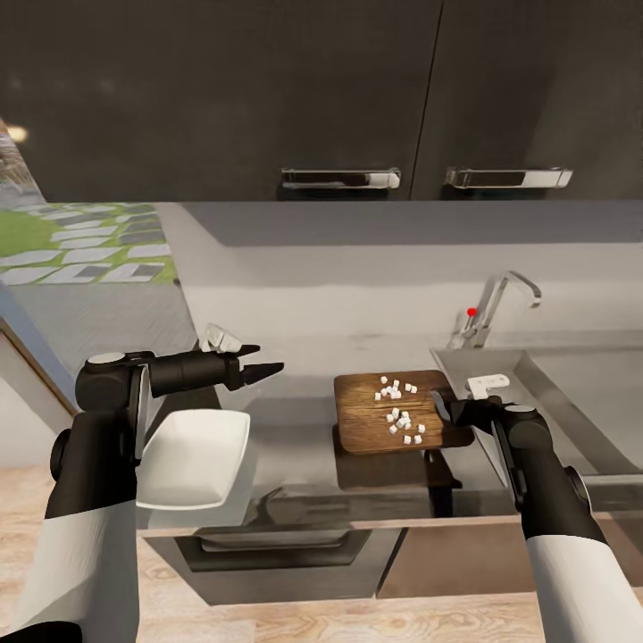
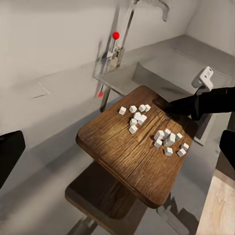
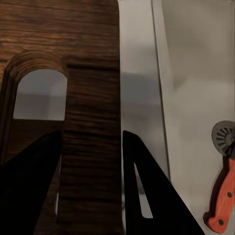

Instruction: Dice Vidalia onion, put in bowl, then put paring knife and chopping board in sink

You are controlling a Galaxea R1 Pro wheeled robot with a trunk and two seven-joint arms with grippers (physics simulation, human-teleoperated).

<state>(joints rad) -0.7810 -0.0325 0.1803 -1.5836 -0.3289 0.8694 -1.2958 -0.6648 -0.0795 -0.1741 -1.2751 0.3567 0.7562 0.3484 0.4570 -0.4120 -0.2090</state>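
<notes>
— Head view: where is the brown wooden chopping board (image 1: 393, 413)?

— Lifted above the grey metal countertop (image 1: 295, 438), white onion dice (image 1: 399, 418) on top, right gripper (image 1: 444, 407) clamped on its slotted end.

— Left gripper (image 1: 262, 358)?

— Parted, empty, above the white square bowl (image 1: 194, 458). The red-handled paring knife (image 3: 223, 201) lies in the steel sink (image 3: 196, 98).

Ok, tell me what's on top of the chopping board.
White onion dice lie in two loose clusters on the chopping board. The right gripper clamps the board's sink-side edge, covering the wood there. Its lifted underside is hidden above its shadow on the countertop.
</notes>
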